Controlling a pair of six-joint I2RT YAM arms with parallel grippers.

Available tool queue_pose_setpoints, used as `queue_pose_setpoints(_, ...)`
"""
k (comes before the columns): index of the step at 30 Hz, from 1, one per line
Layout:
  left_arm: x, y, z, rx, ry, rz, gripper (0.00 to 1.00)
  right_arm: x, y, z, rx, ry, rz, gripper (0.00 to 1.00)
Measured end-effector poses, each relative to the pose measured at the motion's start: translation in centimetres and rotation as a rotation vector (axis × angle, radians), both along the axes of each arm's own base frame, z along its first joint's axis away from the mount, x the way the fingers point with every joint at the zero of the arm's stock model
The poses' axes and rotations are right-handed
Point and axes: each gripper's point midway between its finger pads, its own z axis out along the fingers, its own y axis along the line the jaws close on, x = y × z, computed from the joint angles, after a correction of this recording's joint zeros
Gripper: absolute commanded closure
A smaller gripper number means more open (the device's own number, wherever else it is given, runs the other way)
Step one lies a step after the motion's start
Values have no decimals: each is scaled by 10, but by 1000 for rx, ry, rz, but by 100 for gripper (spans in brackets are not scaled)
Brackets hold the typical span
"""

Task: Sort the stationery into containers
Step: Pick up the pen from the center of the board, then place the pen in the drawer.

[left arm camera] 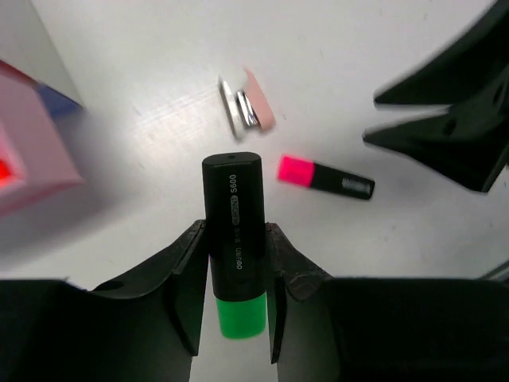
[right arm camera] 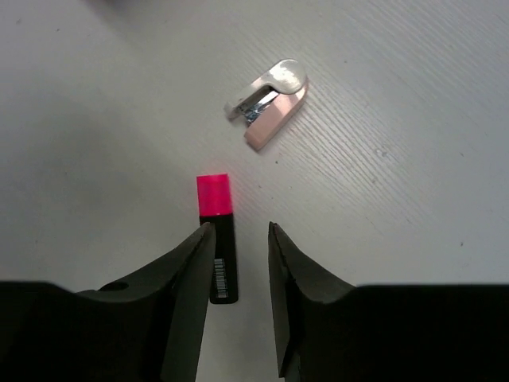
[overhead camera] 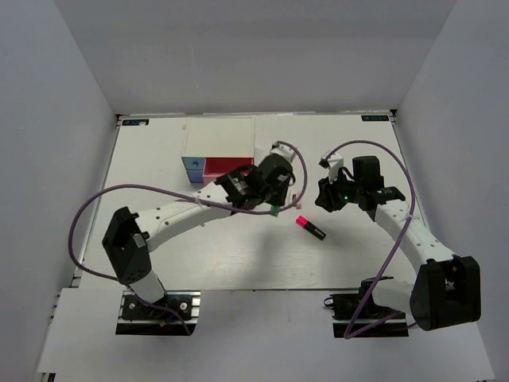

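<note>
My left gripper [left arm camera: 235,231] is shut on a black highlighter with a green end [left arm camera: 233,239], held off the table just right of the drawers. In the top view this gripper [overhead camera: 273,204] hangs in front of the white-topped box [overhead camera: 219,137], whose light blue drawer [overhead camera: 192,165] and red drawer [overhead camera: 227,165] face me. A pink-ended highlighter [right arm camera: 216,239] lies flat on the table. My right gripper [right arm camera: 240,231] hovers open over it, with the pen under its left finger. The same pen [overhead camera: 311,228] lies between the two arms.
A small pale-pink item with a metal part [right arm camera: 269,103] lies on the table beyond the pink highlighter, also seen from the left wrist [left arm camera: 248,103]. The pink drawer front [left arm camera: 32,151] is at the left. White walls close in the table on three sides.
</note>
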Motion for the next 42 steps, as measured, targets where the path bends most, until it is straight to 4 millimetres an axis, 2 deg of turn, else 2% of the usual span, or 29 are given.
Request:
queue_pose_setpoints(2,18,9,22,-23,-63,-15,99,-5,4,0,11,7,39,64)
queue_pose_setpoints(5,45,29,43,-39,-122,-36,99,-10,9,1,26,5,85,64)
queue_pose_setpoints(9,86,61,60,-31,-169,-56,99,-14,11,1,31,4,118,64)
queue_pose_setpoints(15,125,86,85,-52,-227,-127,100,-15,12,1,32,-1,132,64)
queue_pose_setpoints(19,131,96,87,-52,-243,-201,100,-14,12,1,29,-5,137,64)
queue_pose_setpoints(24,131,98,85,-23,-278,-309,100,-14,12,0,26,-8,141,63)
queue_pose_setpoints(29,124,100,60,46,-294,-434,100,-13,11,-5,23,9,137,61)
queue_pose_setpoints(33,122,111,34,127,-287,-463,100,-13,11,-8,21,21,137,60)
queue_pose_setpoints(41,142,119,39,200,-387,-435,98,-13,11,-8,22,20,141,55)
queue_pose_setpoints(42,143,120,37,204,-388,-433,96,-13,11,-8,21,19,143,49)
